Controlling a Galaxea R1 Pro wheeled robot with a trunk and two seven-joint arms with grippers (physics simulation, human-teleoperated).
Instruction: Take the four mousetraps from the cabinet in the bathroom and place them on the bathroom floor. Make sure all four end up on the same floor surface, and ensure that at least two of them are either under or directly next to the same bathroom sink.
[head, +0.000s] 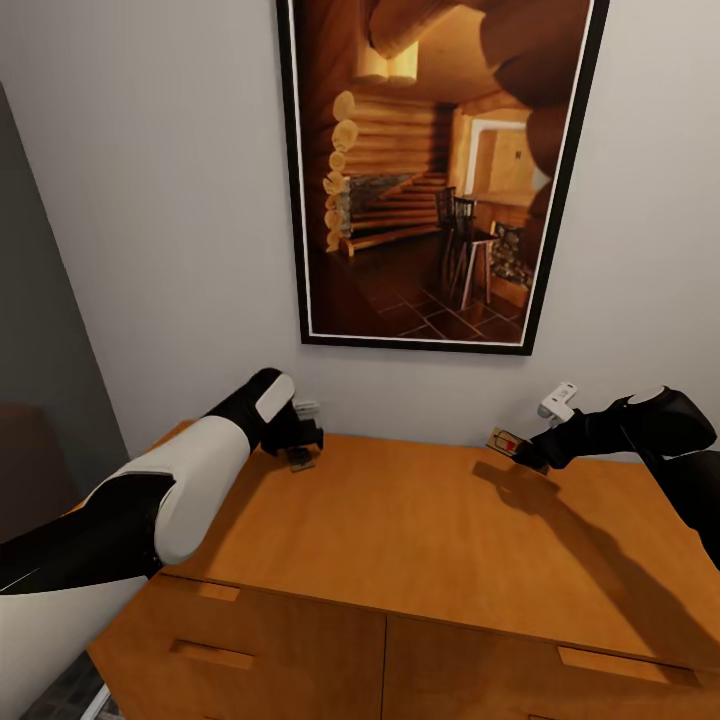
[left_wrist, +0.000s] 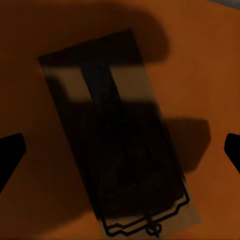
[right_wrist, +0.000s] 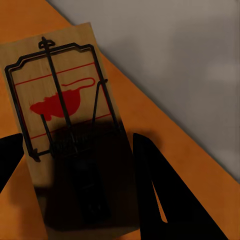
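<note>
mousetraps (head: 505, 441) – 2, one on cabinet (head: 420, 520), one in right gripper

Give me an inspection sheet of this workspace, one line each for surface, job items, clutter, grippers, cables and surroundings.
Surface: the cabinet has a flat orange-brown top, drawer fronts below.
Job's things: two mousetraps, the left mousetrap on the cabinet top near the wall and the right mousetrap, which bears a red mark, held above the top; others not seen.
Clutter: nothing seen.
Grippers: the left gripper is over the left mousetrap, jaws open and straddling it. The right gripper holds the right mousetrap, jaws either side.
Cables: nothing seen.
Surroundings: grey wall with a framed picture of a log cabin interior above the cabinet.
</note>
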